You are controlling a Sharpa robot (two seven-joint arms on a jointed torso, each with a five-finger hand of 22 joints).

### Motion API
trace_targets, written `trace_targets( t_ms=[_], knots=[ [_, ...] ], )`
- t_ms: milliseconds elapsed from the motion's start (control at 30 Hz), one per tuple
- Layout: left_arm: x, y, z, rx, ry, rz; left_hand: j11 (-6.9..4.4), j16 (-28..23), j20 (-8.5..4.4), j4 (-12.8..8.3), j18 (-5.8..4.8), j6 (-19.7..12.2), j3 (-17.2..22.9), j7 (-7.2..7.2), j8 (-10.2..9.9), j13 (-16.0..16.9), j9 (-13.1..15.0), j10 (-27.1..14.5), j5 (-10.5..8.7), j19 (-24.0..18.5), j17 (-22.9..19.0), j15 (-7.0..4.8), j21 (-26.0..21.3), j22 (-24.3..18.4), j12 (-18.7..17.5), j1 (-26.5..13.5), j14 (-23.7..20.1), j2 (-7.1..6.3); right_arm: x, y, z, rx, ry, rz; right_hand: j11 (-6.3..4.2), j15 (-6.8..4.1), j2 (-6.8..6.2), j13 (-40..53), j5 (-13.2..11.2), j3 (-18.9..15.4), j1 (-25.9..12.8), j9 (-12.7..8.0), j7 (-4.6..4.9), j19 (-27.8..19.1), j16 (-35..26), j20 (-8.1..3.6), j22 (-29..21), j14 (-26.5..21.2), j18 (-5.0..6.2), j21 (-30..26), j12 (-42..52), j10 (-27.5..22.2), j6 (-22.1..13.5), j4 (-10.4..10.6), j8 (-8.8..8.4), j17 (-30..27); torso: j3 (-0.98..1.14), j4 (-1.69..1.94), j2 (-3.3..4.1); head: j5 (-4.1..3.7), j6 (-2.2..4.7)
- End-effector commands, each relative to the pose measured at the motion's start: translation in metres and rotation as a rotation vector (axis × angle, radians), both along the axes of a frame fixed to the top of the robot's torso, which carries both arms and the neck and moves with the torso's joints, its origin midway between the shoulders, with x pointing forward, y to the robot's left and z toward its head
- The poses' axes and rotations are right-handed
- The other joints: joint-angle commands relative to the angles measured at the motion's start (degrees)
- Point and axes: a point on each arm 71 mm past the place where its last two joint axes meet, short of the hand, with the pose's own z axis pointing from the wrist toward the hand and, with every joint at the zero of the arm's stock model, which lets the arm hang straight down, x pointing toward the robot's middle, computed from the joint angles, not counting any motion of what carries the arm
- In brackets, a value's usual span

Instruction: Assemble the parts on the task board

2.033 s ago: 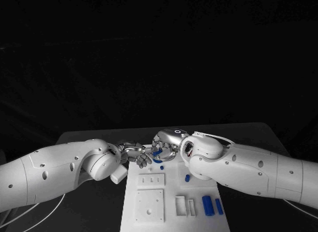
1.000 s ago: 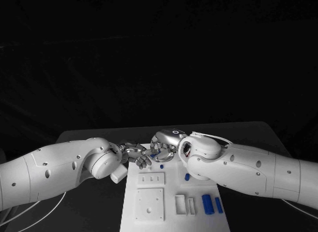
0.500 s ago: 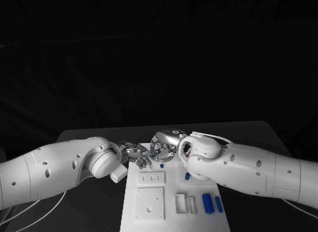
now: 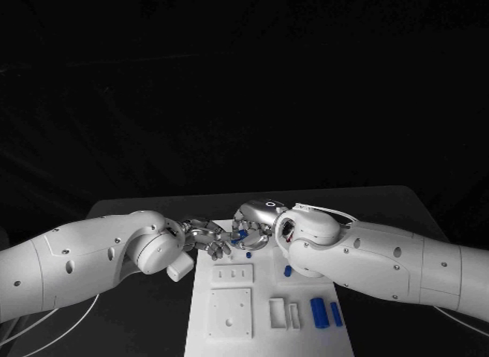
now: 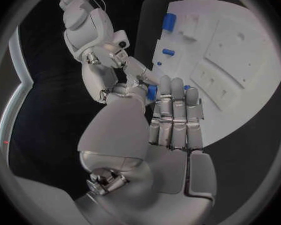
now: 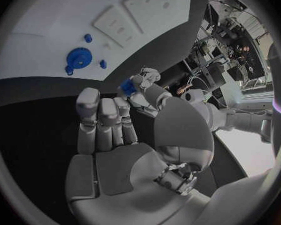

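Lying on the black table [image 4: 384,204], the task board [image 4: 309,342].

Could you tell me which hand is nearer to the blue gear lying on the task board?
Right. The right hand hovers just off the board edge beside the blue gear; the left hand meets it there, seemingly slightly farther.

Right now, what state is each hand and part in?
left hand: raised over the far end of the task board, fingers meeting the right hand's at a small blue part.
right hand: fingers on the same small blue part; which hand holds it, cannot tell.
blue gear: lying flat on the board.
two blue bars: lying side by side at the board's near right.
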Motion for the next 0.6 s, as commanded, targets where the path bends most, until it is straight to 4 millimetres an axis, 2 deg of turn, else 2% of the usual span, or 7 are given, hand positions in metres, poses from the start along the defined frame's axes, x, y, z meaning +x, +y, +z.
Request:
trace_targets(
  t_ms=[33, 467, 600],
  knots=[
    [-0.0007, -0.0014, 0.0005, -0.001, 0.004, -0.02, -0.25, 0.3, -1.13, 0.07, 0.45, 0.49, 0.09, -0.05, -0.04, 0.07, -0.05, 0.09, -0.15, -0.55, -0.07, -0.05, 0.39, -0.06, 0.29, 0.27, -0.41, -0.23, -0.0002, -0.0006, -0.0021, -0.015, 0.009, 0.004, -0.26, -0.57, 0.59, -0.03, 0.26, 0.25, 0.02, 0.09, 1.09, -0.03, -0.21, -0.41, 0.74, 0.03, 4.78, 0.19, 0.06, 0.1, 1.33, 0.14, 0.33, 0.09, -0.03, 0.02, 0.03, 0.01, -0.06],
    [-0.0006, -0.0024, -0.0004, 0.003, 0.016, -0.031, -0.21, 0.3, -1.08, 0.44, 0.38, 0.47, -0.27, 0.0, -0.1, 0.06, -0.03, 0.06, -0.33, -0.63, -0.11, 0.0, 0.47, -0.13, 0.27, 0.11, -0.47, -0.54, -0.0013, 0.0007, -0.0026, -0.008, 0.008, 0.007, -0.27, -0.58, 0.62, -0.03, 0.27, 0.26, 0.01, 0.1, 1.09, -0.03, -0.21, -0.42, 0.74, 0.02, 4.78, 0.19, 0.06, 0.1, 1.33, 0.14, 0.32, 0.09, 0.0, -0.02, 0.02, 0.17, -0.16],
    [-0.0005, -0.0028, -0.0007, 0.005, 0.02, -0.036, -0.25, 0.34, -1.13, 0.39, 0.43, 0.54, -0.49, -0.06, -0.11, 0.06, 0.0, 0.09, -0.77, -0.68, -0.15, -0.03, 0.57, -0.22, 0.26, 0.55, -0.48, -1.22, -0.0015, 0.0011, -0.0026, -0.008, 0.008, 0.008, -0.27, -0.58, 0.63, -0.03, 0.27, 0.25, 0.0, 0.11, 1.09, -0.03, -0.22, -0.42, 0.74, 0.02, 4.78, 0.18, 0.06, 0.1, 1.33, 0.13, 0.32, 0.1, 0.0, -0.03, 0.01, 0.19, -0.2]
  ],
)
